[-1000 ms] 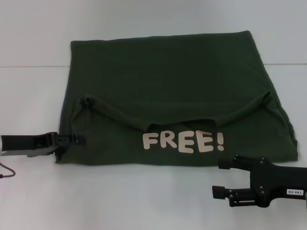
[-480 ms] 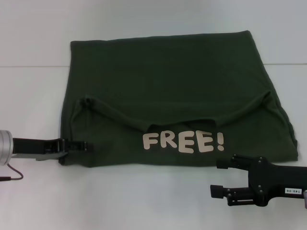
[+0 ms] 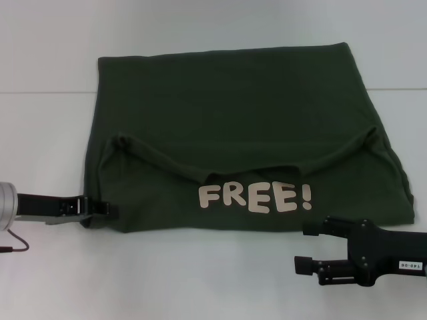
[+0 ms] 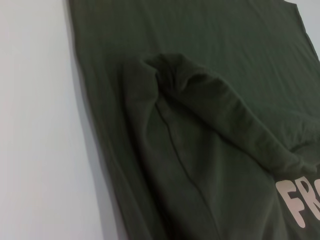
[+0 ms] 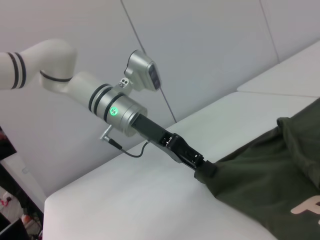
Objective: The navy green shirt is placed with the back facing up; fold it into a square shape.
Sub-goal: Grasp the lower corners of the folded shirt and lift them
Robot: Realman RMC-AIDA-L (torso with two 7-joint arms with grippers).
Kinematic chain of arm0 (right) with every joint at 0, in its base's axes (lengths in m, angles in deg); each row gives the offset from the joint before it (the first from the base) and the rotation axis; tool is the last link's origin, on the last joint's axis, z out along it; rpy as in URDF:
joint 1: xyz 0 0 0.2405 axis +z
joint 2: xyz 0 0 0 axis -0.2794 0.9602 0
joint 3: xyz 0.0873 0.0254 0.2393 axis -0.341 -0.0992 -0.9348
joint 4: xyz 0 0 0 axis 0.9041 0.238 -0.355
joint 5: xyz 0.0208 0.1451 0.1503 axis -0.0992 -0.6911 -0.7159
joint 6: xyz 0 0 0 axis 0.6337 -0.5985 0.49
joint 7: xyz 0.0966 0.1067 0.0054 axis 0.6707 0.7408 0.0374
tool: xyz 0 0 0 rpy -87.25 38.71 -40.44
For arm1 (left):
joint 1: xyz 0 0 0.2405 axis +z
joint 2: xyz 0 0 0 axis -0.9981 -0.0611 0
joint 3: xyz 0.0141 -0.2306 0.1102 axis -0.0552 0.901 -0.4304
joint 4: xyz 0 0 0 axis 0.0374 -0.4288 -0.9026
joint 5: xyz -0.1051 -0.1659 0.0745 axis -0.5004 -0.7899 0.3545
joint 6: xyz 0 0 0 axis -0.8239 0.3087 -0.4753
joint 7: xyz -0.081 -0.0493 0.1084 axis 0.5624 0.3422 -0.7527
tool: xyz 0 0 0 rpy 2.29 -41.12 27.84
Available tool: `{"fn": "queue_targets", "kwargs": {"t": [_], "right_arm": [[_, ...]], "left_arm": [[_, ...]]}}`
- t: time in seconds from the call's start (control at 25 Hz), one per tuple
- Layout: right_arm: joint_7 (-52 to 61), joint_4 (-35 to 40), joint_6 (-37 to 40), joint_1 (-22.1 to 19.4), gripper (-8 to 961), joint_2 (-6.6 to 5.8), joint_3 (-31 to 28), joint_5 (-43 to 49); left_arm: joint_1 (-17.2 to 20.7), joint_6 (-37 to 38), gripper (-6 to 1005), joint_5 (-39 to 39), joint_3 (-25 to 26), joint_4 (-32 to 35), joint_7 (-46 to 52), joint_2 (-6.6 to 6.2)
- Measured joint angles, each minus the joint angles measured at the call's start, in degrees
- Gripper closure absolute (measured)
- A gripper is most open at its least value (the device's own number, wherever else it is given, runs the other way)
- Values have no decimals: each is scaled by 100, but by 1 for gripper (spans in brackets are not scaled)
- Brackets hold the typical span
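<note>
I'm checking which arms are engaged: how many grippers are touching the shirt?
1. The left gripper touches the navy green shirt at its near left corner; the right gripper is off the cloth, near its near right edge.

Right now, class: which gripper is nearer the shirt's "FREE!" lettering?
Right. The right gripper sits off the green shirt, just beside the "FREE!" lettering near its "!". The left gripper is at the shirt's near-left corner, farther away.
</note>
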Motion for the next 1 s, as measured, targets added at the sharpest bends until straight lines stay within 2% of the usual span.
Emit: {"fn": "queue_targets", "kwargs": {"t": [0.2,0.32,0.44,0.52,0.56,0.68,0.72,0.84,1.0], "right_arm": [[766,222,-23,25,10,-130,-35,8],[2138,893,-290,4,10,-224,-3,141],[3377,1608,-364,-15,10,-370,9,390],[4184,1996,-400,-1,10,-516,2,584],[4538,2111,-420,30,11,-604,-2,695],[5739,2252,-411,227,11,-968,3,1137],[5970,2271,-394,295,11,-1038,1,1317],[6325,2357,-396,528,11,-1079,-18,2016],[6394,2112,-653,781,11,-997,14,2667]], "left_arm": [[1,26,610,3,-6,0,-16,0],[-3,31,740,3,-7,0,-31,0],[-6,35,870,3,-7,-1,-54,0],[-6,57,956,3,-7,-1,-64,0],[-6,63,957,3,-8,-2,-67,0],[-6,76,959,3,-13,-2,-95,-11],[-6,78,959,3,-13,-2,-101,-12],[-29,84,960,3,-15,-2,-113,-16],[-42,92,960,3,-16,-2,-124,-23]]}}
